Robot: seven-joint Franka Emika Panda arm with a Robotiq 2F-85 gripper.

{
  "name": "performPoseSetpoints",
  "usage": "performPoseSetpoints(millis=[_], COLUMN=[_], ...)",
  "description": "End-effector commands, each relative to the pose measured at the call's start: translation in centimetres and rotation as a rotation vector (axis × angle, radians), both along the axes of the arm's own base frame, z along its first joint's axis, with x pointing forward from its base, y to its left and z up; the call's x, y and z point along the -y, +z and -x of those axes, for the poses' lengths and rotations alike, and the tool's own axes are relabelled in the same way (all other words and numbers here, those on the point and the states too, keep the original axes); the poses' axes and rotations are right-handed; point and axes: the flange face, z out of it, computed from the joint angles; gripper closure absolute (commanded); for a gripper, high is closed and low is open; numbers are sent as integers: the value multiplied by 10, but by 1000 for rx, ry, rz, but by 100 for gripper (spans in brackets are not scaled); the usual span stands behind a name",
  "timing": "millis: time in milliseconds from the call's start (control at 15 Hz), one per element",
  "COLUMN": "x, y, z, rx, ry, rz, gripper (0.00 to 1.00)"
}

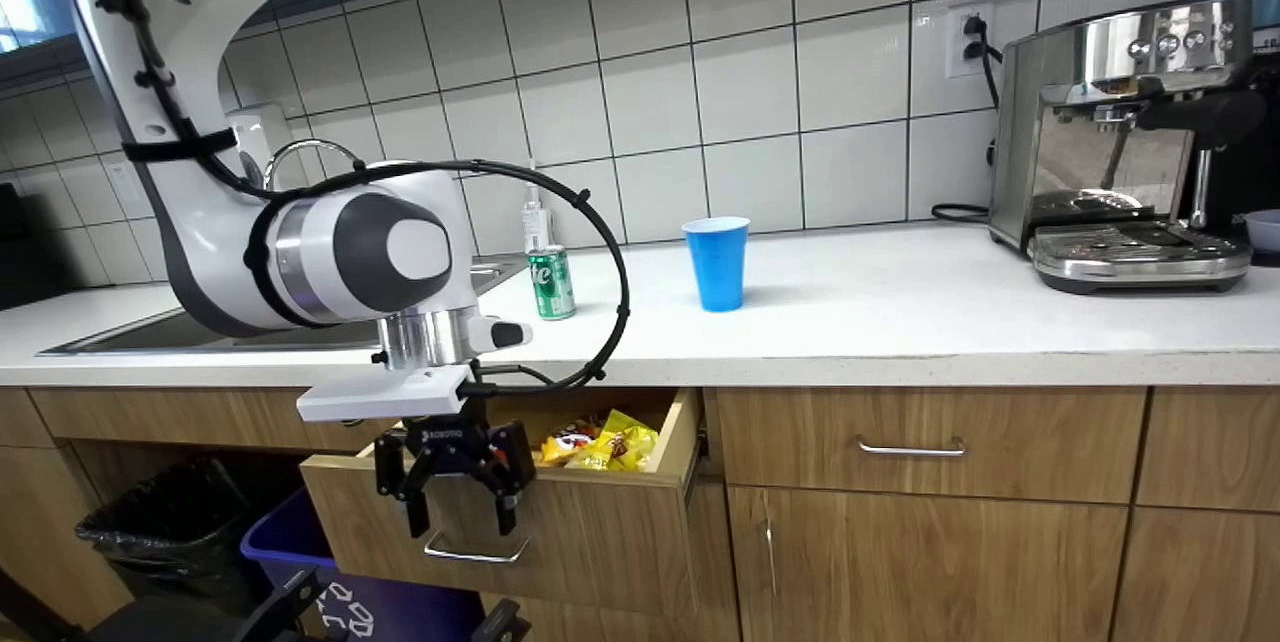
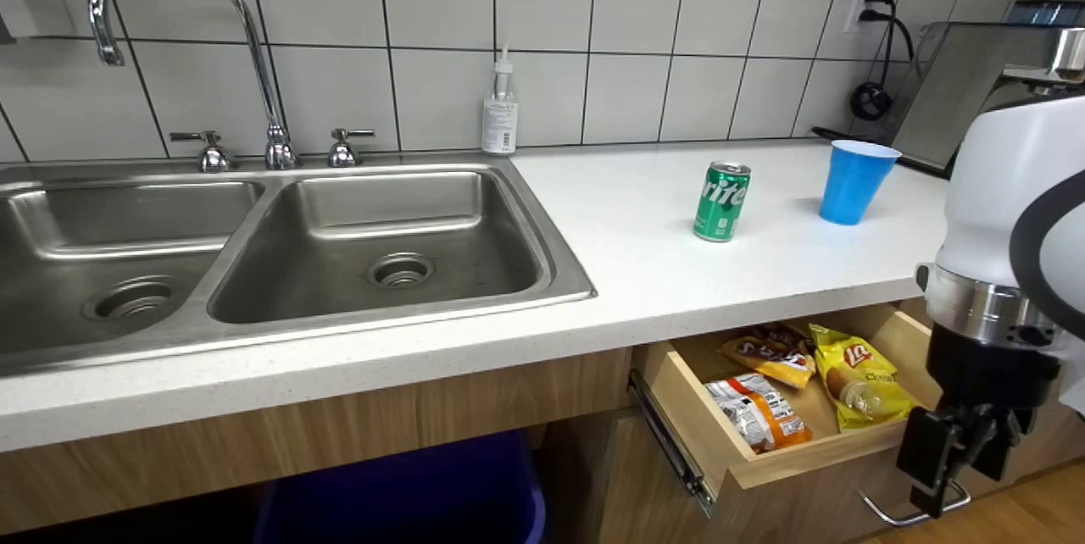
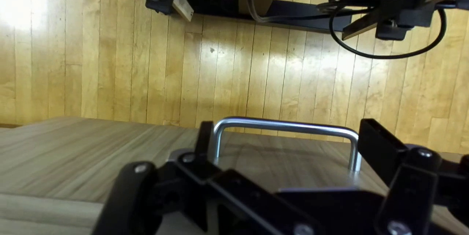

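My gripper [image 1: 462, 520] is open and empty, pointing down in front of a pulled-out wooden drawer [image 1: 600, 532]. In the wrist view its two fingers [image 3: 287, 129] stand at either end of the drawer's silver handle [image 3: 285, 125]; I cannot tell whether they touch it. The handle also shows in both exterior views [image 1: 475, 556] [image 2: 924, 517], at or just below the fingertips. Inside the drawer [image 2: 788, 502] lie a yellow chip bag [image 2: 865, 383], a brown-orange bag [image 2: 771, 358] and a white-orange bag [image 2: 759, 413].
On the white counter [image 1: 900, 322] stand a green can [image 2: 722, 201], a blue cup [image 1: 717, 262] and a coffee machine [image 1: 1130, 142]. A steel sink [image 2: 390, 247] and a clear bottle [image 2: 500, 112] are nearby. A blue bin [image 1: 385, 587] stands beneath; cables [image 3: 388, 56] show over the floor.
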Motion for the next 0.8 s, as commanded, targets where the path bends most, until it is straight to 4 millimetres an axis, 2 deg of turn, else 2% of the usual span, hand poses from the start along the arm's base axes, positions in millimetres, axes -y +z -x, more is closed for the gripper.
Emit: performPoseSetpoints(millis=[0, 733], x=[-2, 11], y=[-8, -8], z=[-3, -14], rx=[58, 184], ry=[-36, -68], rz=[1, -19], gripper=[0, 0])
